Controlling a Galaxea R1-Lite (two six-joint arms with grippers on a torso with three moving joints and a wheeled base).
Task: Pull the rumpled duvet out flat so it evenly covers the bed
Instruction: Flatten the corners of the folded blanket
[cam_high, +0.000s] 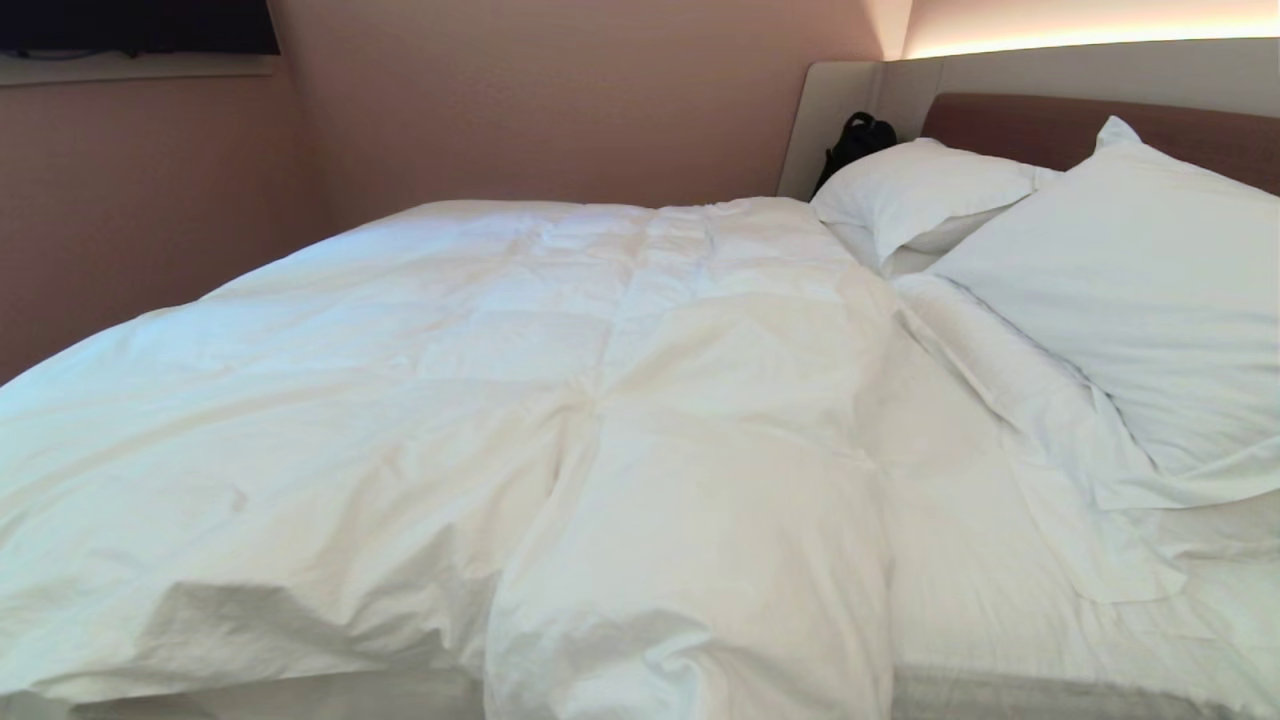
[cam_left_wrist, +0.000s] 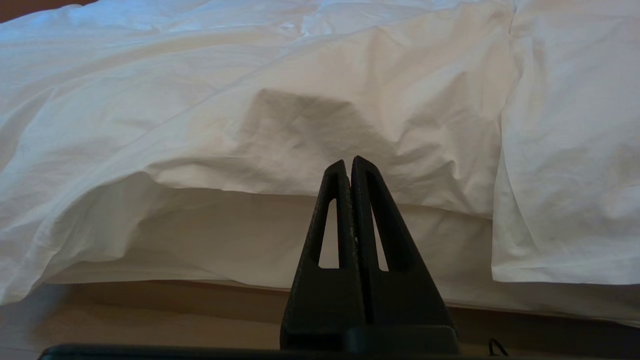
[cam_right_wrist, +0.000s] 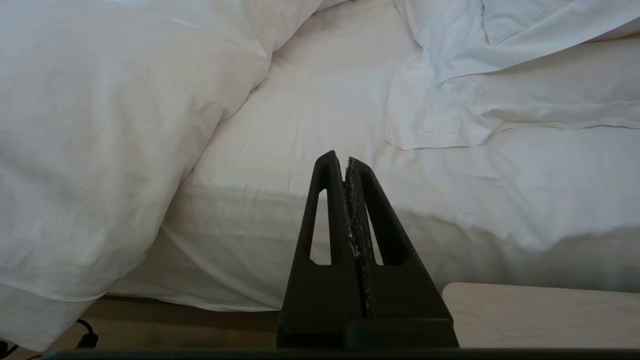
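Note:
The puffy white duvet (cam_high: 480, 400) lies rumpled over the left and middle of the bed (cam_high: 1060, 125), bunched into a fold that hangs over the near edge. The mattress's right part, in its thin sheet (cam_high: 960, 560), is bare. In the left wrist view my left gripper (cam_left_wrist: 348, 161) is shut and empty, just short of the duvet's (cam_left_wrist: 280, 115) drooping near edge. In the right wrist view my right gripper (cam_right_wrist: 338, 159) is shut and empty, facing the sheeted mattress side (cam_right_wrist: 300, 200), with the duvet's (cam_right_wrist: 100, 125) hanging fold beside it. Neither arm shows in the head view.
Two white pillows (cam_high: 1140, 300) (cam_high: 925, 190) lie at the headboard on the right. A black bag (cam_high: 855, 140) sits at the bed's far corner. Pink walls close in the far side. A pale rounded board (cam_right_wrist: 545, 315) and a black cable (cam_right_wrist: 85, 335) lie by the wooden floor.

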